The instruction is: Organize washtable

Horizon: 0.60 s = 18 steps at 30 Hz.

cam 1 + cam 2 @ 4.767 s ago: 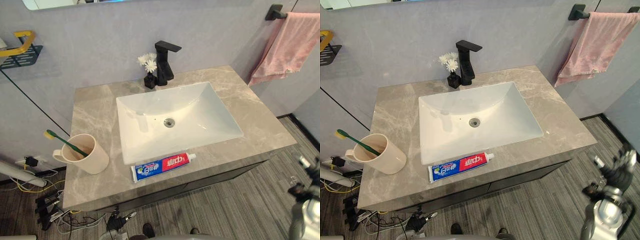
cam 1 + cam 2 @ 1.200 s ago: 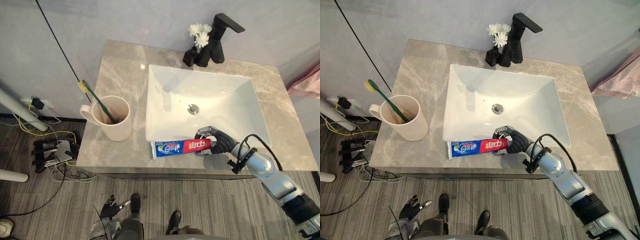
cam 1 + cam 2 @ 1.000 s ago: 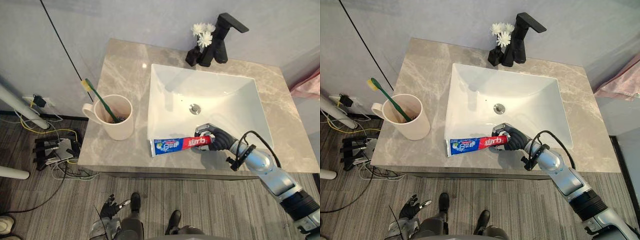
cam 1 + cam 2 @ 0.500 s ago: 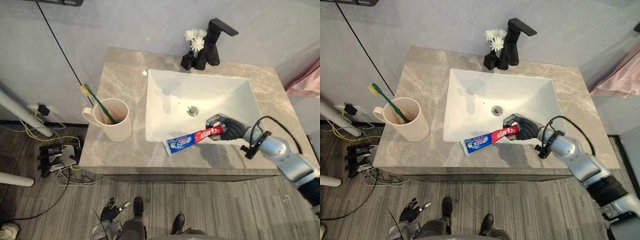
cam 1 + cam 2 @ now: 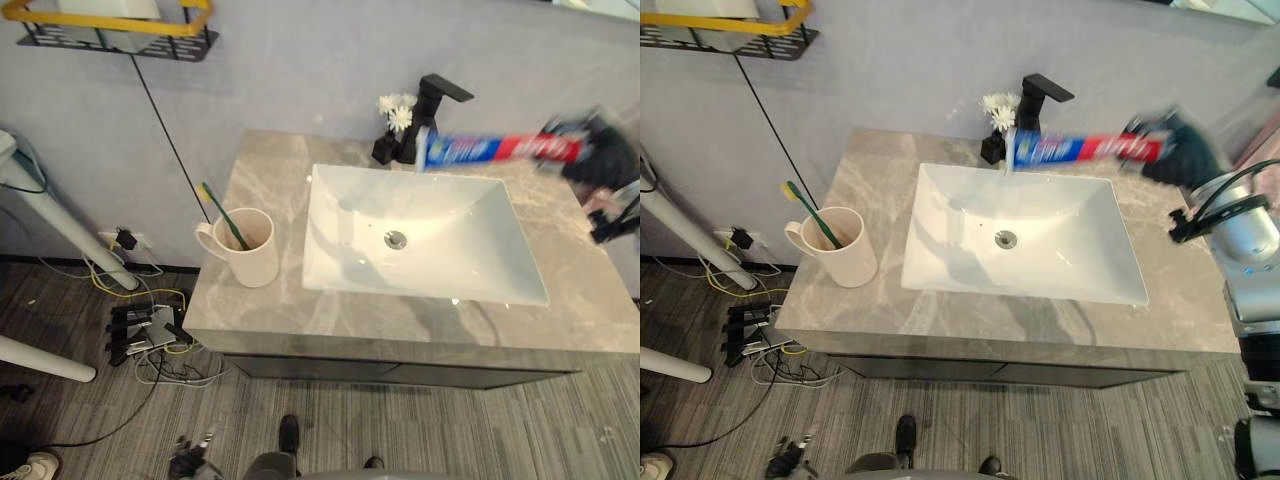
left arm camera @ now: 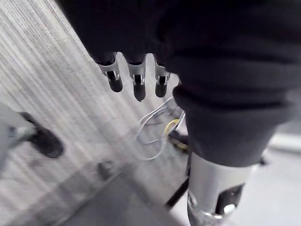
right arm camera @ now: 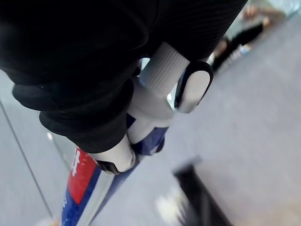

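Note:
My right hand is shut on the red end of a blue, white and red toothpaste tube. It holds the tube level in the air above the far right of the white sink. In the right wrist view the fingers curl round the tube. A cream cup with a green toothbrush stands on the grey marble counter, left of the sink. My left hand hangs over the floor with straight fingers, holding nothing.
A black faucet and a small black vase of white flowers stand behind the sink. A black wall shelf with a yellow rail hangs at the upper left. Cables and a power strip lie on the floor left of the cabinet.
My right hand has lifted the toothpaste from the counter's front edge up and back, over the sink's far right side. The camera view has also shifted.

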Tool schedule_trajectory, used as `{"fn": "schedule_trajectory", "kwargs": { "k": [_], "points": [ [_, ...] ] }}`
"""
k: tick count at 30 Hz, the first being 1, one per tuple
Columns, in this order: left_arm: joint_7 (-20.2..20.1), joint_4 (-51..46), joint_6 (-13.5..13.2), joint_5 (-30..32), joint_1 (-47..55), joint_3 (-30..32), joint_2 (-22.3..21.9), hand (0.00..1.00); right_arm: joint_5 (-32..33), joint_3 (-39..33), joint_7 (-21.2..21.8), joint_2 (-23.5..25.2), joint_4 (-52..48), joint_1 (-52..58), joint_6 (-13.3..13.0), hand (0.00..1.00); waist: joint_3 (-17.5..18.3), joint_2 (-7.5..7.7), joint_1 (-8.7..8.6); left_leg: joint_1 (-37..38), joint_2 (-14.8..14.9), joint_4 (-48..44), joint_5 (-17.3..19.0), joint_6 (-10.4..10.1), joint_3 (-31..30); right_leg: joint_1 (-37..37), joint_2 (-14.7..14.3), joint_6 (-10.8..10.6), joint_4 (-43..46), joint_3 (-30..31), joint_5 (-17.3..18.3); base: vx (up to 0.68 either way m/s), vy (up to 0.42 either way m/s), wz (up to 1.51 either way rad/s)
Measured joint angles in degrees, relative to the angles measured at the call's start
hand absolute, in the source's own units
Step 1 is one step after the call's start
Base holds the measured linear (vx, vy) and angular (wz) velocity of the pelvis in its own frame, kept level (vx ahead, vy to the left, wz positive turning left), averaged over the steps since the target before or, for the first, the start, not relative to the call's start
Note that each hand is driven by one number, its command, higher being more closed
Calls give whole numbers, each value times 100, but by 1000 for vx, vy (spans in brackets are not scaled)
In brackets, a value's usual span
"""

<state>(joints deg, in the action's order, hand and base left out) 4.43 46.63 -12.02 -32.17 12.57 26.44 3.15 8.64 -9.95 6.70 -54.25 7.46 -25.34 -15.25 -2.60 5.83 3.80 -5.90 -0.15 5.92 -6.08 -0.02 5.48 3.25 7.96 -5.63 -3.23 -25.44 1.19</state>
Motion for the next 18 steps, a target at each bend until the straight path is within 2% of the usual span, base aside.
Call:
{"fn": "schedule_trajectory", "kwargs": {
  "k": [3, 4, 5, 8, 10, 12, 14, 16, 17, 18],
  "points": [
    [352, -1534, -145, -85, 37, 742, -7, 0, 88, -522, -415, 464, -528, -9, 1, 100, 113, -10, 24, 11, -45, 0, -15, -14, -148, 79, 10, -49, -3, -204, 60, 8, 2, 32],
    [401, -1847, -196, -86, 28, 858, -2, 0, 102, -566, -456, 576, -698, 4, -2, 100, 122, -18, 30, 18, -51, 0, -14, -14, -162, 95, 13, -51, -1, -220, 69, 5, 11, 24],
    [523, -2575, -270, -81, -5, 1057, 41, 0, 104, -581, -537, 822, -1083, 40, -22, 100, 140, -45, 36, 35, -76, 0, -14, -14, -233, 166, 24, -60, 0, -287, 88, 10, 17, 18],
    [798, -4210, -392, 26, -244, 1202, 258, 0, 90, -478, -532, 1257, -1840, 252, -140, 100, 244, -91, 205, 46, -107, -1, -14, -12, -264, 190, 31, -64, 2, -314, 95, 25, 17, 11],
    [904, -5074, -454, 212, -450, 1149, 376, 0, 80, -287, -531, 1524, -2027, 254, -187, 100, 275, -111, 230, 72, -139, -3, -58, 41, -376, 282, 34, -64, 1, -427, 103, 31, 12, 22],
    [961, -5980, -475, 548, -677, 734, 472, 0, 76, 70, -522, 1861, -2099, 256, -186, 100, 310, -134, 333, 139, -173, -19, -64, 45, -400, 352, 45, -64, 5, -460, 108, 4, 18, 14],
    [935, -6435, -470, 687, -699, 319, 543, 0, 76, 325, -511, 2092, -2162, 271, -164, 100, 333, -174, 347, 141, -199, -27, -80, 67, -451, 373, 65, -66, 31, -491, 117, -4, 33, 15],
    [632, -6903, -430, 674, -700, -607, 746, 0, 78, 692, -337, 2379, -2238, 316, -59, 100, 342, -225, 342, 143, -233, -32, -110, 97, -541, 396, 114, -81, 139, -604, 162, -9, 38, 24],
    [493, -7006, -406, 555, -700, -858, 804, 0, 85, 776, -280, 2429, -2239, 334, -30, 100, 342, -225, 343, 152, -240, -31, -114, 101, -556, 405, 117, -88, 162, -613, 178, -24, 23, 18],
    [242, -7168, -344, 382, -700, -1380, 937, 0, 89, 993, -213, 2523, -2239, 351, 45, 100, 340, -228, 340, 182, -255, -31, -118, 106, -571, 420, 140, -113, 225, -616, 214, -27, 22, 11]
  ]
}}
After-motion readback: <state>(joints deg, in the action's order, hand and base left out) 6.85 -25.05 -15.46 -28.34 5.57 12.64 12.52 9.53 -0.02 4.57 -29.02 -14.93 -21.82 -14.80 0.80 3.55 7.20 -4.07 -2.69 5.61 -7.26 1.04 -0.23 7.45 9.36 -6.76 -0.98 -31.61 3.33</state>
